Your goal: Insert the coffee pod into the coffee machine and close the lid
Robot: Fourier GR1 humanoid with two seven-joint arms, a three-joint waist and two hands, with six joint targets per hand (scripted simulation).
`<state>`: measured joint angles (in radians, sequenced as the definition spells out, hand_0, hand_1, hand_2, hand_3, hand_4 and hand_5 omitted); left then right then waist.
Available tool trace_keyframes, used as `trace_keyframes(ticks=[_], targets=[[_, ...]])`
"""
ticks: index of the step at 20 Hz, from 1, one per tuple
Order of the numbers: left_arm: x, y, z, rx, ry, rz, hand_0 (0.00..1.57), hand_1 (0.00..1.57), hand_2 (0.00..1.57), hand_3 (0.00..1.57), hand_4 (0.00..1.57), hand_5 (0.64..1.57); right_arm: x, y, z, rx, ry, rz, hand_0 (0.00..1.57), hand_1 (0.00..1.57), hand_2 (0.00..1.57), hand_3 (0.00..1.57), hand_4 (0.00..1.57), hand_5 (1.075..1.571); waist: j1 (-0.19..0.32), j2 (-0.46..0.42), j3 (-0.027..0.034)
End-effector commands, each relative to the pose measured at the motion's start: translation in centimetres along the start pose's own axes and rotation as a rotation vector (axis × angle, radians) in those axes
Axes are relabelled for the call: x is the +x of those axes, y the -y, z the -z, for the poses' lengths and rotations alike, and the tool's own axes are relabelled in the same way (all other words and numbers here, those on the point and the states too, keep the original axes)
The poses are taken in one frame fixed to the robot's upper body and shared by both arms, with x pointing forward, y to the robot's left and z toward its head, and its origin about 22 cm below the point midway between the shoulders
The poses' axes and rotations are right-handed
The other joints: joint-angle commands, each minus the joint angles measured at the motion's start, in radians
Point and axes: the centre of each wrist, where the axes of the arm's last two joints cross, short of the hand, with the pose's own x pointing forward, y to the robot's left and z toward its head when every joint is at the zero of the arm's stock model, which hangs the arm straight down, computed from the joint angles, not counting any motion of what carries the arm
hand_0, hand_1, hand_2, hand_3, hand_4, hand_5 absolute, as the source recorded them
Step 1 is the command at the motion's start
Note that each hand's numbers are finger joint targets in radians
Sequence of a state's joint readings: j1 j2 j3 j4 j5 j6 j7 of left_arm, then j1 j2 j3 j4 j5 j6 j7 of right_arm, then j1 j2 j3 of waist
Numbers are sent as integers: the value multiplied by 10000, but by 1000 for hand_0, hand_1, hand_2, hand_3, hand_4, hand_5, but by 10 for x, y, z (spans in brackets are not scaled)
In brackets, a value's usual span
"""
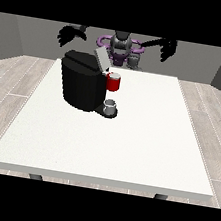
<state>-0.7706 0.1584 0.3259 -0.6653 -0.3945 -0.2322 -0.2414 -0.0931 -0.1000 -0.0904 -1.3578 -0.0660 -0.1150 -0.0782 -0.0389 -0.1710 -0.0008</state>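
A black coffee machine (81,85) stands on the white table (108,137), left of centre. Its grey lid (101,58) is tilted up and open. The red part (114,82) at the machine's front top has a pale round top; I cannot tell whether that is the coffee pod. A small grey cup (111,107) sits on the machine's base below it. The hand at the view's left (68,35) hangs above and behind the machine, fingers hanging curled, holding nothing. The hand at the view's right (168,49) is raised beyond the table's far edge, fingers spread, also without anything in it.
The robot's torso (121,47) stands behind the table's far edge. Wooden floor surrounds the table. The table's right half and front carry no objects.
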Motion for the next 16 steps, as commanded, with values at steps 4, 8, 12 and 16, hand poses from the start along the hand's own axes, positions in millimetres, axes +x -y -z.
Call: trace_keyframes(ticks=[4, 8, 12, 16], targets=[[-50, 21, -33, 368, -698, -1906, 0, 0, 0, 0, 90, 1571, 45, 7, 17, 1221, 815, -323, 0, 0, 0, 0, 0, 1571, 676, -688, 4], [-44, 11, -37, 281, -603, -2453, 0, 0, 0, 0, 0, 1571, 57, -8, 19, 1541, 786, -91, 0, 0, 0, 0, 0, 1571, 849, -608, 7], [-54, 59, -46, -56, -113, -3166, 0, 0, 0, 0, 57, 1571, 57, 17, 31, 1751, 1134, -632, 0, 0, 0, 0, 0, 1571, 1780, -458, 12], [-50, 51, -49, -257, -78, -3584, 0, 0, 0, 0, 0, 1571, 77, -17, 42, 2267, 1249, -1134, 0, 0, 0, 0, 239, 1571, 1988, -139, 8]])
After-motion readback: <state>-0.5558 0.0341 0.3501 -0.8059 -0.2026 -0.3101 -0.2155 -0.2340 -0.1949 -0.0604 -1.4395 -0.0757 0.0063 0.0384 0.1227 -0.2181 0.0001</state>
